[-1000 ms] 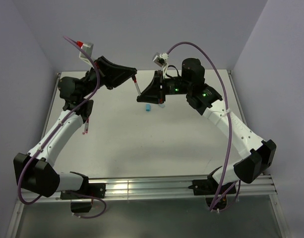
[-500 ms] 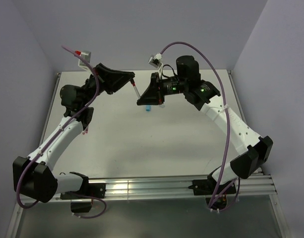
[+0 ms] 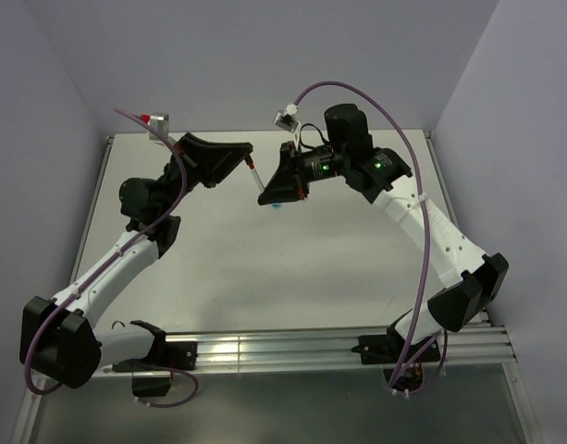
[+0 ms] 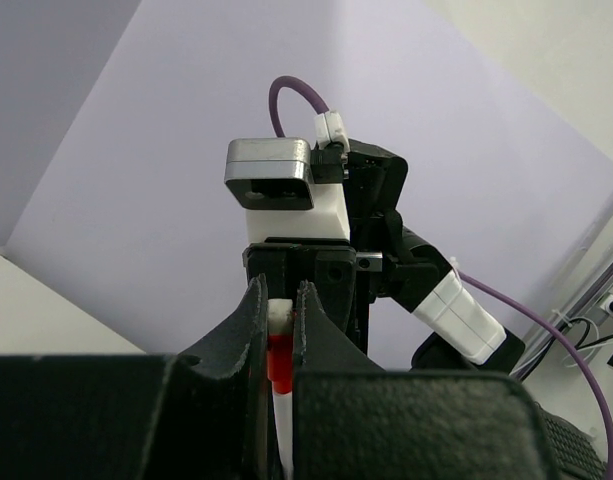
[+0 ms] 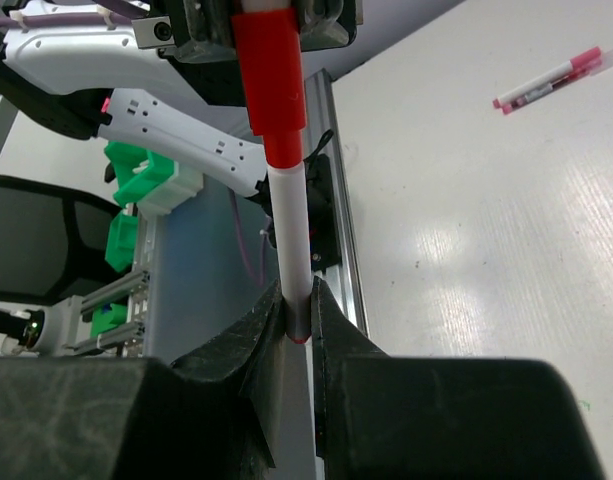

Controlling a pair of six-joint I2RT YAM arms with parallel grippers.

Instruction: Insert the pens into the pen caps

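Pen bridged in mid-air between both tools, seating push in hand

Left tool (image 4: 280,300) is nearly closed, pinching the pen (image 5: 286,220) by its red section (image 5: 269,80). The white barrel runs down from its tips into the right tool (image 5: 296,300), whose fingers are closed tight round the barrel's far end. A dark-red sliver (image 5: 308,340) at the root of those fingers may be the cap; I cannot tell. Both tools hang above the bench (image 5: 486,250), where a second pen (image 5: 551,78) lies well off ahead and to the right of the right tool. The push should, I judge, run dead along the barrel, slow and short, with both grips firm. Any sideways angle could bend the thin barrel or let it slip through the fingers.
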